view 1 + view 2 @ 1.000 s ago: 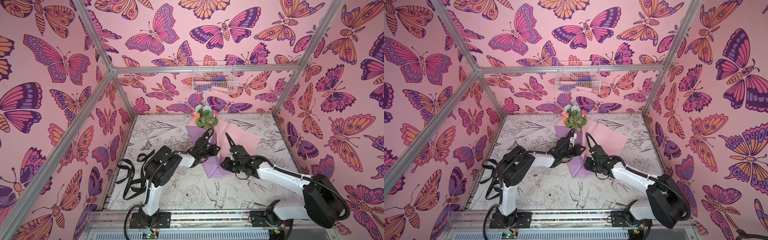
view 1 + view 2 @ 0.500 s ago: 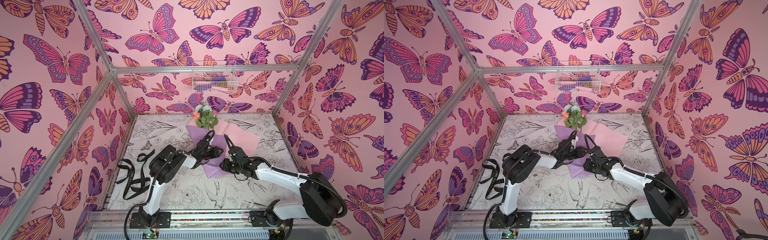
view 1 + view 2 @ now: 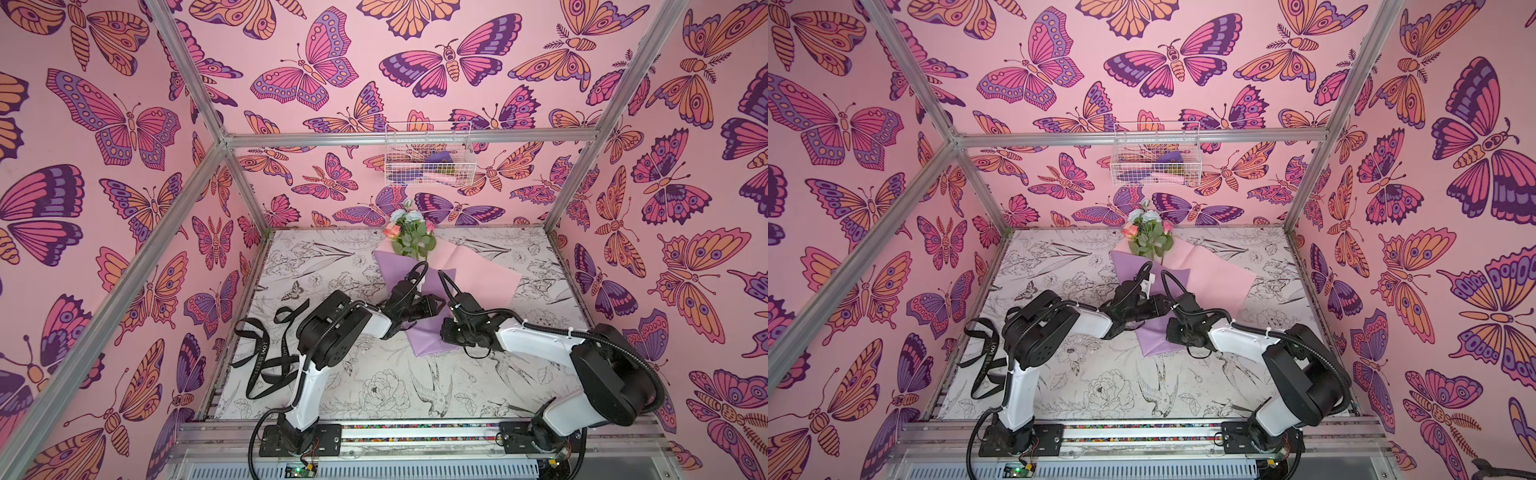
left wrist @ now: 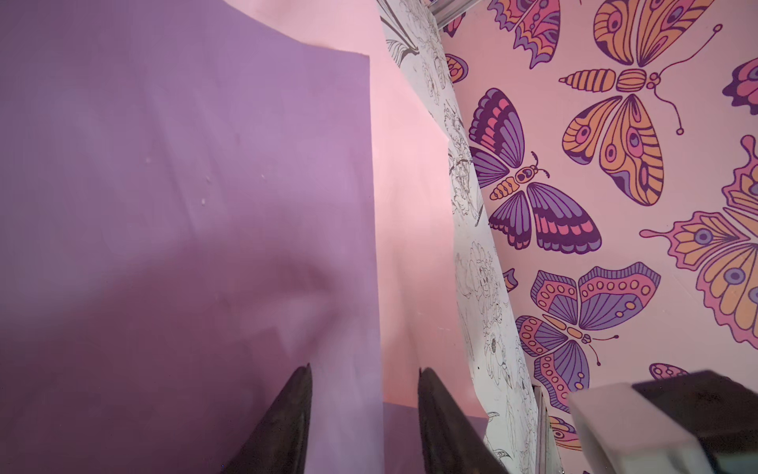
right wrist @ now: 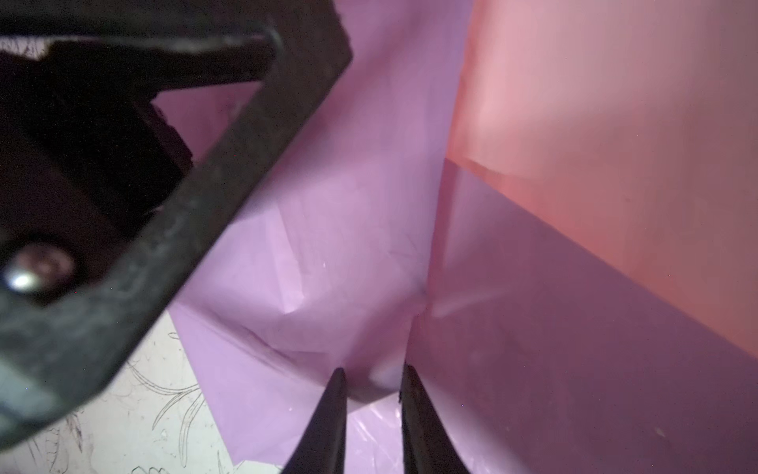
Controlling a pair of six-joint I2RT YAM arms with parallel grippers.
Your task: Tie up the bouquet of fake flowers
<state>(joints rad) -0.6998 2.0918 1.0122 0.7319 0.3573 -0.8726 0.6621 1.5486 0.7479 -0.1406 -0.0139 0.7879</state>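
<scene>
1. The bouquet [image 3: 409,239] lies on the counter [image 3: 374,395] below the wire basket [image 3: 428,156], its stems tucked into half-folded wrapping paper [image 3: 428,332].
2. The left jaws stand released astride the paper's lilac edge. The right jaws sit nearly together around a raised fold, and we cannot tell whether they pinch it.
3. We judge it light, floppy and easily creased, so we would take hold at the wrapped stems, away from the basket.
</scene>
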